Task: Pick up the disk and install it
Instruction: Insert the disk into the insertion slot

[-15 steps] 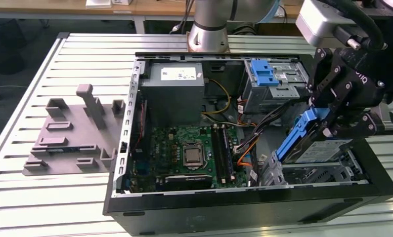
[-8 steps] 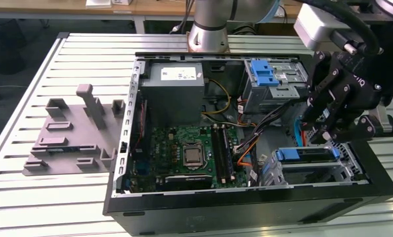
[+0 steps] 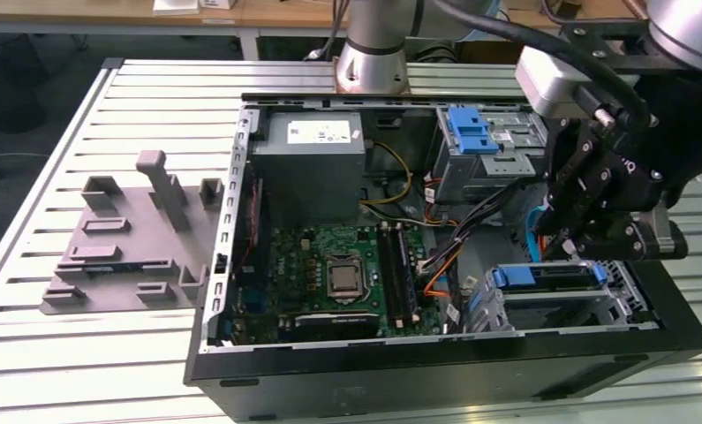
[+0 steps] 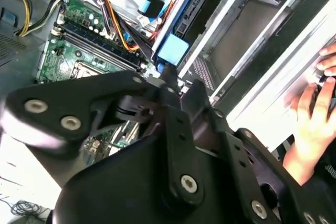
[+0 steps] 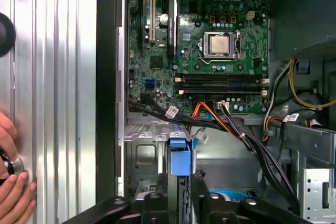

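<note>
A slatted metal table (image 3: 115, 132) carries an open computer case (image 3: 445, 371) lying on its side. A grey moulded fixture (image 3: 127, 238) sits on the slats toward the exterior view's left of the case. Inside the case, the green motherboard (image 3: 327, 265) lies near the middle, with the grey power supply (image 3: 315, 150) beyond it at the far side. The gripper (image 3: 566, 246) hangs over the case's side at the exterior view's right, just above the drive cage (image 3: 562, 305). In both wrist views its fingers (image 5: 203, 199) are closing in on the two flat faces of the disk (image 5: 178, 153), which stands on edge between them. The disk's blue carrier end (image 4: 172, 51) points toward the cage and the bundled cables (image 5: 231, 129). A person's hand (image 4: 315, 114) rests on the table beside the case.
</note>
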